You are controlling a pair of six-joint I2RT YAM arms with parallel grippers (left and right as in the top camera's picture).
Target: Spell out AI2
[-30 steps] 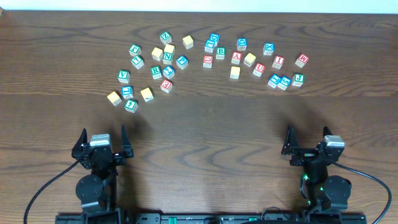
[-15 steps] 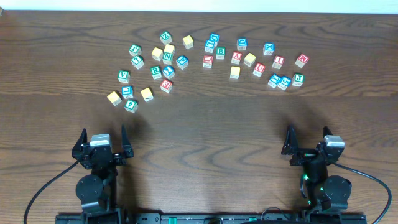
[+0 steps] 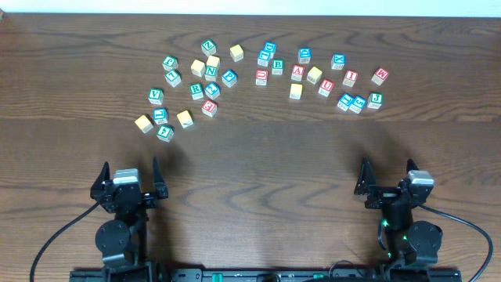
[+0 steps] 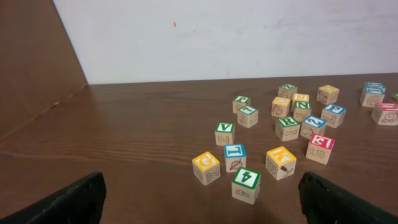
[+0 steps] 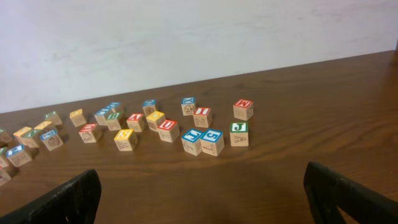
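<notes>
Lettered wooden blocks lie scattered across the far half of the table. The red A block (image 3: 297, 73) sits near the middle of the spread and also shows in the right wrist view (image 5: 135, 121). The red I block (image 3: 351, 77) lies to its right and shows in the right wrist view (image 5: 202, 116). A red block (image 3: 261, 77) left of A may bear a 2; I cannot read it surely. My left gripper (image 3: 130, 174) and right gripper (image 3: 388, 176) are both open and empty near the front edge, far from the blocks.
A left cluster holds green, blue and yellow blocks, with the green 4 block (image 4: 246, 184) nearest my left gripper. The blue 5 block (image 5: 211, 142) and green J block (image 5: 239, 134) are nearest my right gripper. Bare wood lies between the grippers and the blocks.
</notes>
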